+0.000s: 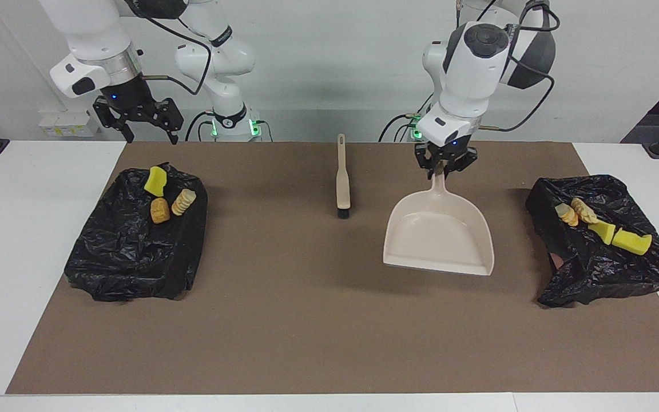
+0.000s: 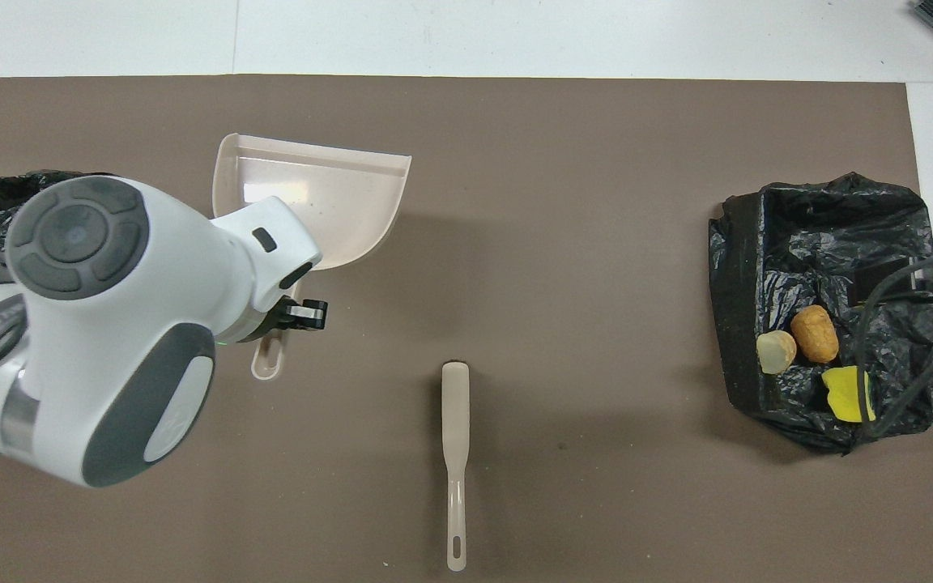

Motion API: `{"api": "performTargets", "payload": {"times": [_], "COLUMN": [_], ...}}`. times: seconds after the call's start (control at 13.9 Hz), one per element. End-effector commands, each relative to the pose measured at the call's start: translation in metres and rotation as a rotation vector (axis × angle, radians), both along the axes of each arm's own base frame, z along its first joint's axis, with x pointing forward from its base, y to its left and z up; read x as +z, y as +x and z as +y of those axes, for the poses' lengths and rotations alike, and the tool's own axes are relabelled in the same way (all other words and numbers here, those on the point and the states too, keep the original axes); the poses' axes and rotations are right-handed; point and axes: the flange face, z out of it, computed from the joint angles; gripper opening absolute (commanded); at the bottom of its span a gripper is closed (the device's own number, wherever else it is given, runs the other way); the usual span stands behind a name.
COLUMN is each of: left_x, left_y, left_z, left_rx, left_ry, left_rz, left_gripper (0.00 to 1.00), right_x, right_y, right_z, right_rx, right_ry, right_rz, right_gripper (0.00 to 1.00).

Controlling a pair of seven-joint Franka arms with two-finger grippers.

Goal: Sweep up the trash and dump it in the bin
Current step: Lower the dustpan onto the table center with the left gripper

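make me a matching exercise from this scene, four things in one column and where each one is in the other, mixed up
Things:
1. dustpan
2. brush
3. left gripper
4. right gripper

Places or states:
A. open, raised near the bin at the right arm's end
B. lying alone on the mat, mid-table, near the robots
C. shut on the pan's handle
D. above the mat, empty, between the brush and the bin at the left arm's end

Pairs: 1-D, 2-B, 3-C, 4-A
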Motion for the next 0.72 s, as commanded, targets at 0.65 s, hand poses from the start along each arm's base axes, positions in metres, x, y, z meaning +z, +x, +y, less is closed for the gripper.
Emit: {"api": "performTargets", "payload": {"times": [0.65], "left_x": [-0.116], "left_y": [0.038], "left_z": [-0.128], "left_rx": [0.171], "left_ry": [-0.079], "left_rz": [-0.047], "left_gripper": [0.0], "right_x": [0.0], "right_y": [-0.005], "right_z": [0.002], "right_rx": [0.033], "right_ry": [0.02], "right_rz": [0.002], "right_gripper": [1.0]}}
